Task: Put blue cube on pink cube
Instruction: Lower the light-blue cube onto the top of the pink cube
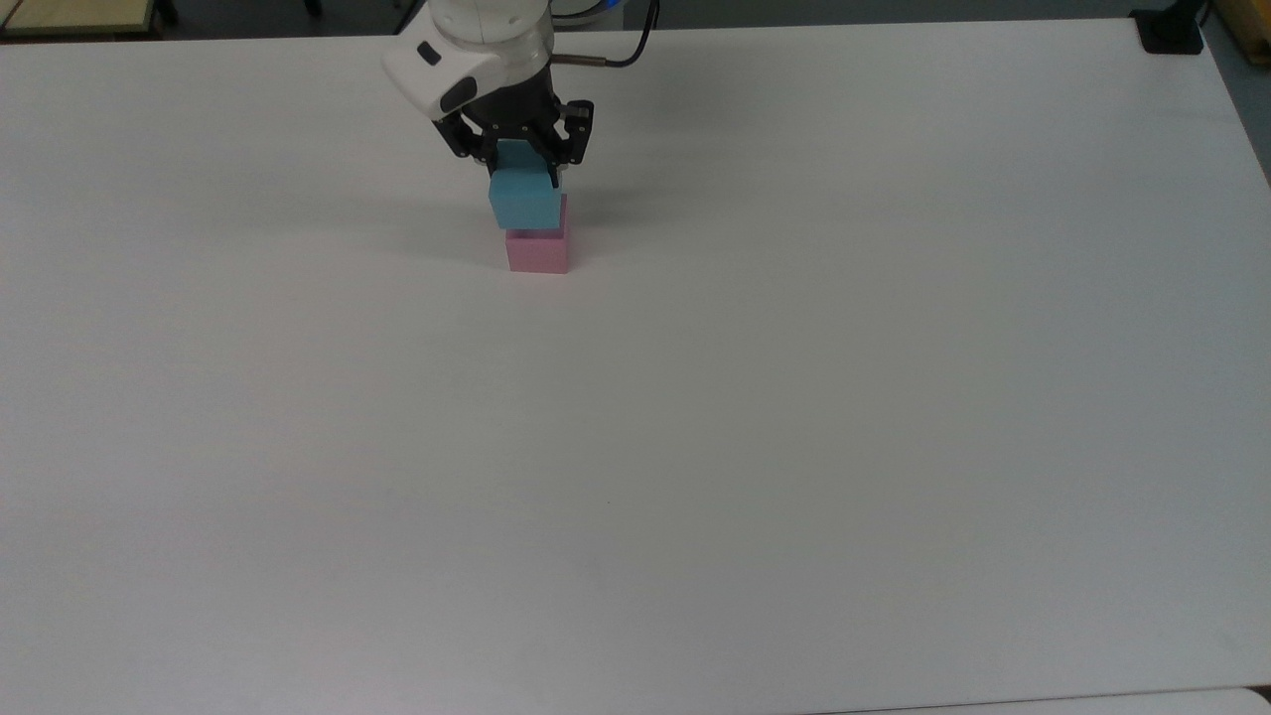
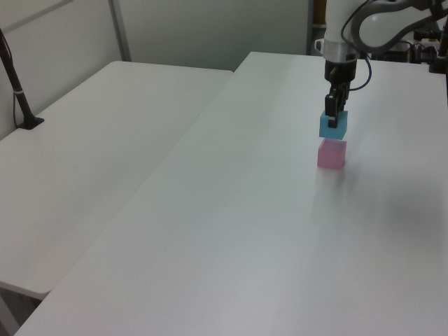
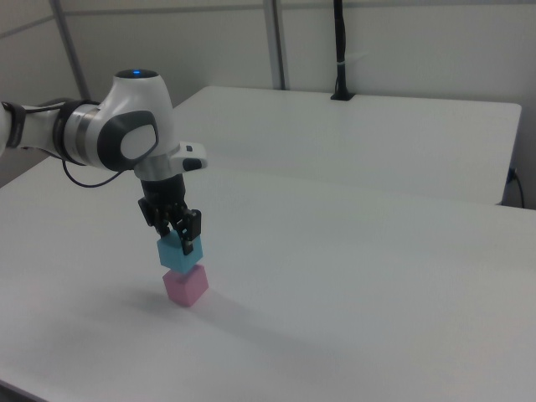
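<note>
The light blue cube [image 1: 523,200] [image 2: 333,127] [image 3: 178,252] is held just over the pink cube [image 1: 537,250] [image 2: 331,154] [image 3: 186,286], which stands on the white table [image 1: 695,397]. My gripper [image 1: 526,174] [image 2: 334,115] [image 3: 182,239] comes down from above and is shut on the blue cube's sides. In the right view the blue cube's underside sits at the pink cube's top face; I cannot tell whether they touch. In the top view the blue cube covers most of the pink cube's top and is offset slightly to the top view's left.
A second white table [image 2: 91,147] adjoins on the left view's left. A black post [image 2: 17,91] [image 3: 339,50] is clamped at its far edge. A black clamp base [image 1: 1170,32] sits at the top view's upper right corner.
</note>
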Robot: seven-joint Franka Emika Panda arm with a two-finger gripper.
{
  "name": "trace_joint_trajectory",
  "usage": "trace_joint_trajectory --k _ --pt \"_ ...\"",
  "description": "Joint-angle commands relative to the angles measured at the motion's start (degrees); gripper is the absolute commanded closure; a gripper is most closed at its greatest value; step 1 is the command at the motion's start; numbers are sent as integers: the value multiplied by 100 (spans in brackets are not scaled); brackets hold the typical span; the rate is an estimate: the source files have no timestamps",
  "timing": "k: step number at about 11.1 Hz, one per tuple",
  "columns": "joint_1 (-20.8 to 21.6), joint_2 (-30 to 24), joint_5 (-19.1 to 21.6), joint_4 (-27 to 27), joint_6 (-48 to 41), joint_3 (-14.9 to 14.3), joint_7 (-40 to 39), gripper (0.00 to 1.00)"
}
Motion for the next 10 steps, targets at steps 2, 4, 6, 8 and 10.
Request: trace_joint_trajectory --k 2,4,6,8,10 --pt "185 166 -390 -122 219 38 351 74" --pt "221 184 -408 -122 219 38 377 74" --pt "230 184 -408 -122 210 38 377 74" --pt "204 175 -417 -122 193 38 377 23" --pt "160 184 -417 -105 192 38 377 5"
